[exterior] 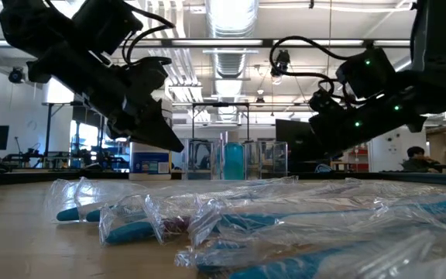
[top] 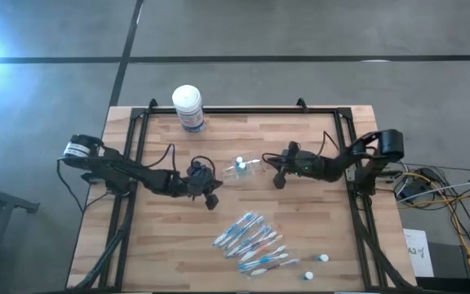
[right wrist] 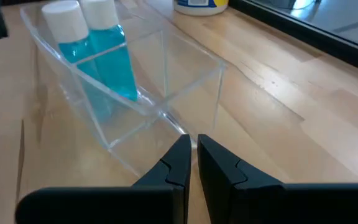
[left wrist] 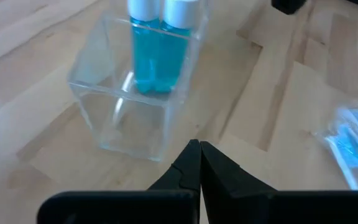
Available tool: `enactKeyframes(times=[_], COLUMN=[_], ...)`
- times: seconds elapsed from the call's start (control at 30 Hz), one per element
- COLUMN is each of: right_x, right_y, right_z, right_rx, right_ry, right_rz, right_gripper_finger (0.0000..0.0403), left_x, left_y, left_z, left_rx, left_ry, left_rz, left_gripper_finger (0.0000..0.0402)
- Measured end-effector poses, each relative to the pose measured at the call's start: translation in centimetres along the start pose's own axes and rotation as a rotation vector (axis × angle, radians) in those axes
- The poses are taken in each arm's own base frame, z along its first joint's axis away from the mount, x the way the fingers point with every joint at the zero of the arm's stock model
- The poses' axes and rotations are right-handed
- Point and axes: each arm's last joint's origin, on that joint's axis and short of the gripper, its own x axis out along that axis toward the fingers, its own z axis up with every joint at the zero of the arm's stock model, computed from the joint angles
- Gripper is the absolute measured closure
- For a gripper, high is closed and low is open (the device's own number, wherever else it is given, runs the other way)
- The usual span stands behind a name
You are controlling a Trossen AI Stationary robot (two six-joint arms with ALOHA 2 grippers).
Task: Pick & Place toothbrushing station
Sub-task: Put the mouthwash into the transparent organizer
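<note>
Clear cup lies between both grippers — left, right seemingly closed, empty.

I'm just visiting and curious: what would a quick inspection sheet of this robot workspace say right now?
Surface: wooden table, black frame rails around it.
Job's things: clear plastic holder mid-table with two blue white-capped tubes in it; wrapped toothbrushes piled near the front; two small white-capped tubes loose beside them.
Clutter: white-lidded canister at the back edge.
End effectors: left end effector shut, empty, just short of the holder; right end effector shut, empty, at the holder's other side.
Cables: bundle off the table's right side.
Surroundings: workshop room; a person seated far behind.
</note>
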Motion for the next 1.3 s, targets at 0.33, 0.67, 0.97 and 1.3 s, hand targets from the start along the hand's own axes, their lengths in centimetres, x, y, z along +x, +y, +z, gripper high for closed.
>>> enactKeyframes(times=[0.33,0.67,0.97,1.3], right_x=[-0.3,-0.6,-0.7,-2.4], right_y=[0.1,0.2,0.1,-0.2], right_z=[0.7,0.6,0.3,0.6], right_rx=[0.001,-0.018,-0.022,-0.06], right_ry=[-0.03,-0.019,0.001,-0.036], right_rz=[0.026,0.084,0.081,0.085], right_gripper_finger=[0.0375,0.0375,0.0375,0.0375], left_x=[0.5,0.8,1.0,0.5], left_y=[1.1,2.2,2.7,1.6], left_z=[0.6,1.1,1.2,1.5], left_rx=[-0.023,-0.029,-0.021,0.129], left_ry=[-0.024,-0.033,-0.02,-0.011], left_rz=[0.067,0.11,0.126,-0.035], left_gripper_finger=[0.04,0.0399,0.0398,0.0392])
